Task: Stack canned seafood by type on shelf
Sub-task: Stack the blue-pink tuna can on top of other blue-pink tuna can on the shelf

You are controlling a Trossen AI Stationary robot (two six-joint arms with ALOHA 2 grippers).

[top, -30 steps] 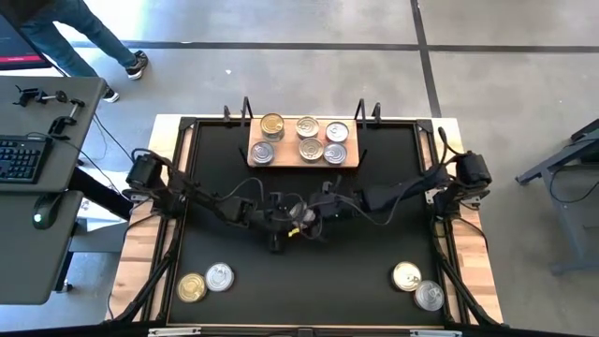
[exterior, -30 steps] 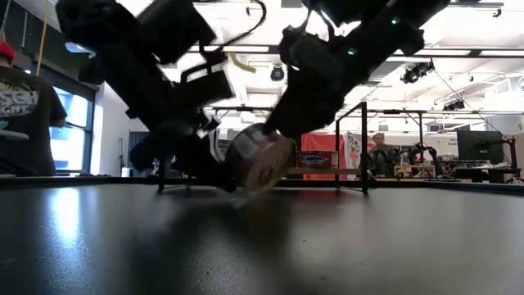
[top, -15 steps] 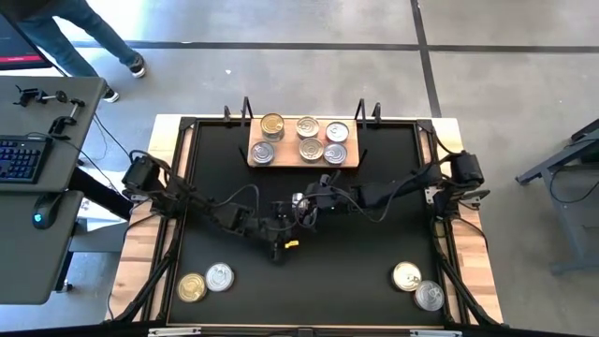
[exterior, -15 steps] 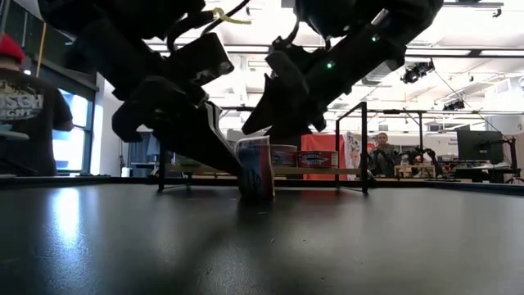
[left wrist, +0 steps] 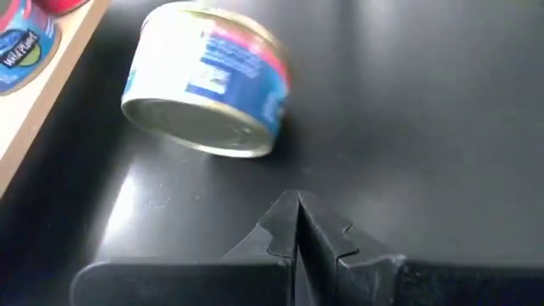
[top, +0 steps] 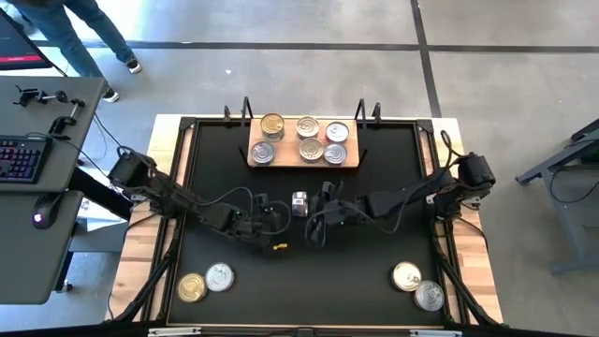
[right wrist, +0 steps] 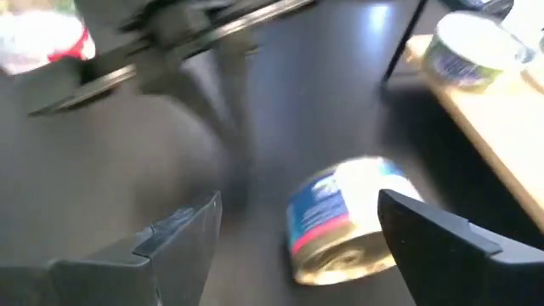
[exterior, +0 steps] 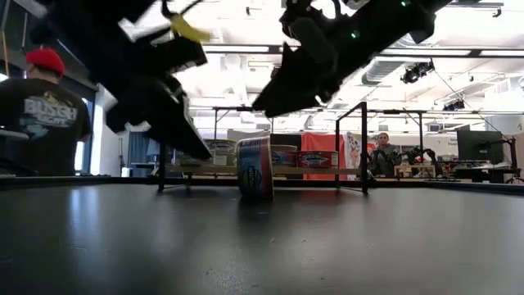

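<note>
We take the shelf (top: 303, 155) as our landmark: a light-brown wooden board standing at the far edge of the black table (top: 374, 281), midway along it. On the board we count six tins in two rows, shiny lids up, one gold lid (top: 272, 124) at the far left corner and silver lids on the others.

Just in front of the shelf, toward the table's middle, a single tin (top: 299, 203) rests on its edge on the table, apart from both claws. In the low view this blue-labelled tin (exterior: 255, 168) stands like a wheel, flat faces to either side, and the left wrist view shows its blue and red-pink side label (left wrist: 208, 78) and plain silver end, close beside the shelf's wooden edge (left wrist: 42, 106).

Our left claw (top: 274, 216) hangs just left of that tin and a little nearer the front of the table than the shelf; its fingers (left wrist: 297, 229) are pressed together with nothing between them. Our right claw (top: 318, 223) sits just right of the tin, its fingers (right wrist: 183, 229) spread wide, the tin (right wrist: 348, 225) lying free beyond them and not gripped.

Well away from the shelf, at the front left corner of the table, lie a gold tin (top: 192, 287) and a silver tin (top: 219, 277) side by side. At the front right corner lie another gold tin (top: 406, 276) and silver tin (top: 429, 296), touching.

A person in a dark shirt and red cap (exterior: 37, 119) stands beyond the table's left side.
</note>
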